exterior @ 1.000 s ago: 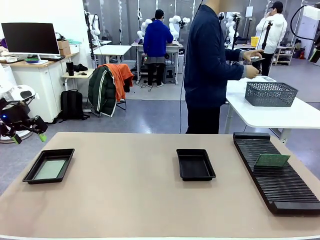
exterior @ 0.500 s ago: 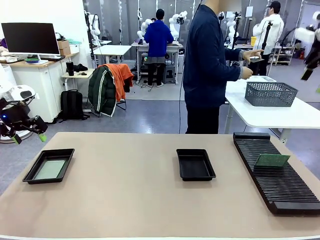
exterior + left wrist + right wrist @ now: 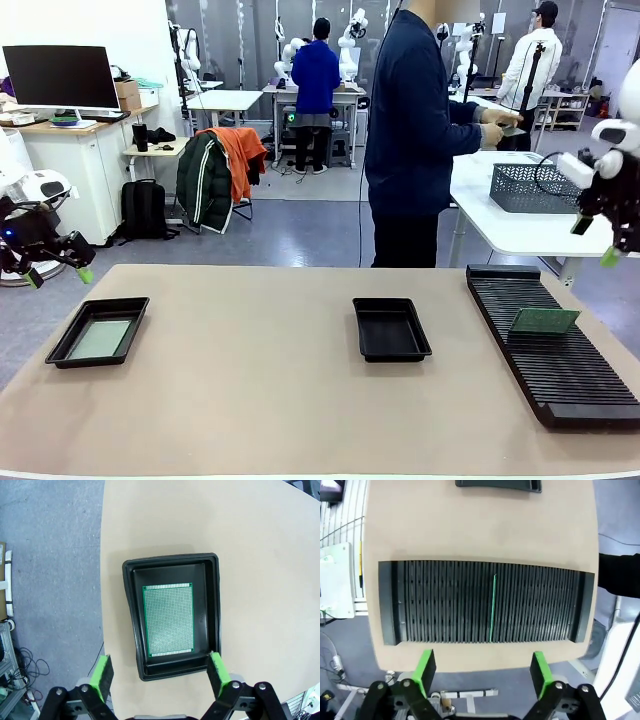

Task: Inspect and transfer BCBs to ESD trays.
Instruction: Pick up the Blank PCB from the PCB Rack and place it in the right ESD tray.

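Two black ESD trays lie on the tan table. The left tray (image 3: 62, 345) holds one BCB (image 3: 100, 340); in the left wrist view that green board (image 3: 168, 619) lies flat on the tray's floor (image 3: 131, 610). The middle tray (image 3: 391, 329) holds nothing. Another BCB (image 3: 543, 320) stands in a slot of the black ribbed rack (image 3: 560, 380), and from the right wrist view it is a thin green line (image 3: 493, 607). My left gripper (image 3: 60, 277) (image 3: 160, 675) hovers open off the table's left edge, above the left tray. High over the rack, my right gripper (image 3: 596, 242) (image 3: 482, 671) is open.
A person in a dark blue top (image 3: 410, 130) stands at the far side, turned toward a white side table (image 3: 540, 232) with a grey mesh basket (image 3: 541, 188), both hands raised there. The rack (image 3: 445, 602) runs along the table's right edge.
My right arm has swung into view from the upper right and come down above the rack. The left arm has not moved. The person's hands have shifted slightly.
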Robot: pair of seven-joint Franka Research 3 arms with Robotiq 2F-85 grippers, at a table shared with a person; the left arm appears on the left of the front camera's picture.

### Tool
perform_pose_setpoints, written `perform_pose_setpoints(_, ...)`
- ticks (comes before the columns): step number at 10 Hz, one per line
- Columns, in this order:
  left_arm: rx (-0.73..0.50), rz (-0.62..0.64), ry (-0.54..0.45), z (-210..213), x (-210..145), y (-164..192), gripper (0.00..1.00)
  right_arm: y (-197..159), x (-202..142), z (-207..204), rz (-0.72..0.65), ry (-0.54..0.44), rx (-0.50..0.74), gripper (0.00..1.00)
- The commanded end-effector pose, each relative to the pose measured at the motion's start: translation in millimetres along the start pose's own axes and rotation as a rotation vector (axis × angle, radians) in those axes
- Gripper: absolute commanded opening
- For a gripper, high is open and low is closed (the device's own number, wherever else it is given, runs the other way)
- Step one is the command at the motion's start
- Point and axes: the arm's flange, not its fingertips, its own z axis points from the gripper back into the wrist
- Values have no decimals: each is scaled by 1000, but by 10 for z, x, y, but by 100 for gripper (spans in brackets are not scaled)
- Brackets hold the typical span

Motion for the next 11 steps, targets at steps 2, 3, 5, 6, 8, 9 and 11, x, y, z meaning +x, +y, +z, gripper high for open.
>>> perform_pose_setpoints(2,0,6,-5,-13,-2,7,100,94,-25,-529,47,20,-48,100)
perform_pose_setpoints(3,0,6,-5,-13,-2,7,100,89,-42,-727,32,45,-60,100)
perform_pose_setpoints(5,0,6,-5,-13,-2,7,100,82,-53,-1007,38,58,-86,100)
perform_pose_setpoints(6,0,6,-5,-13,-2,7,100,64,-73,-1152,30,56,-80,100)
perform_pose_setpoints(8,0,6,-5,-13,-2,7,100,-13,-107,-1428,5,54,-87,100)
perform_pose_setpoints(9,0,6,-5,-13,-2,7,100,-43,-124,-1530,-3,39,-80,100)
perform_pose_setpoints(11,0,6,-5,-13,-2,7,100,-76,-175,-1647,-19,47,-78,100)
